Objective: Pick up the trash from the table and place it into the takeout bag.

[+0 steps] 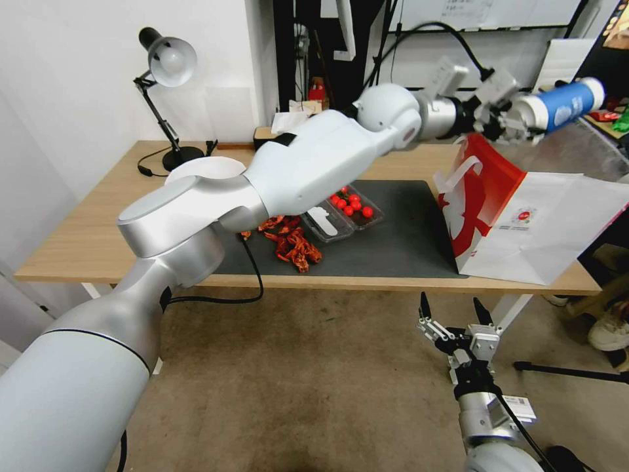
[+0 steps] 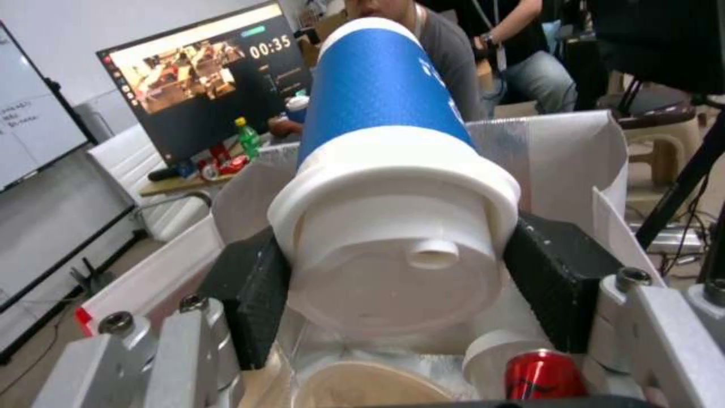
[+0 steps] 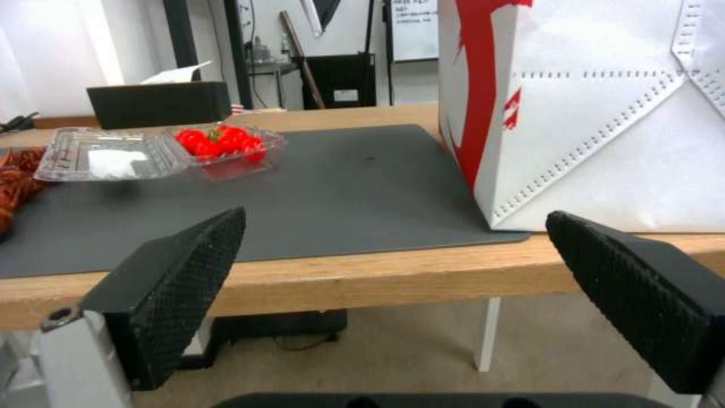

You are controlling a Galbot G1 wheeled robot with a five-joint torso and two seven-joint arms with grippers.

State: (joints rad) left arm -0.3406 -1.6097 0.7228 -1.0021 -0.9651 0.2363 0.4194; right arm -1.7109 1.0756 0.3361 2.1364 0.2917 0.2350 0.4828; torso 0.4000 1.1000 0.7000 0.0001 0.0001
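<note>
The left arm is stretched across the table [image 1: 85, 246] toward the far right, and the left gripper [image 1: 517, 121] is held above the open mouth of the takeout bag [image 1: 524, 223]; its jaws are clenched on the white lid end of the blue-and-white paper cup [image 1: 563, 105], which is carried on its side with its blue body pointing away from the wrist. In the left wrist view the cup [image 2: 393, 187] is seen gripped between two black pads [image 2: 555, 283], one on each side of the lid; below it, inside the silver-lined bag [image 2: 566, 153], a crushed red can [image 2: 544, 374] and the rim of a beige bowl [image 2: 370, 385] are seen lying at the bottom, the can beside a white cylindrical piece that cannot be identified.

The bag is stood on the right end of the dark mat [image 1: 393, 242], with its red panel turned toward the middle of the table; a clear tray of small tomatoes [image 1: 350, 206] and a heap of red crayfish shells are left on the mat, well apart from the bag, and a black desk lamp [image 1: 164, 98] is stood at the far left corner.

The right gripper [image 1: 455, 314] is held low in front of the table's near edge, below the bag, with its jaws spread wide and nothing between them; in the right wrist view its pads [image 3: 181, 272] are seen apart, with the mat [image 3: 332, 187] and the bag's white side [image 3: 597, 124] beyond them.
</note>
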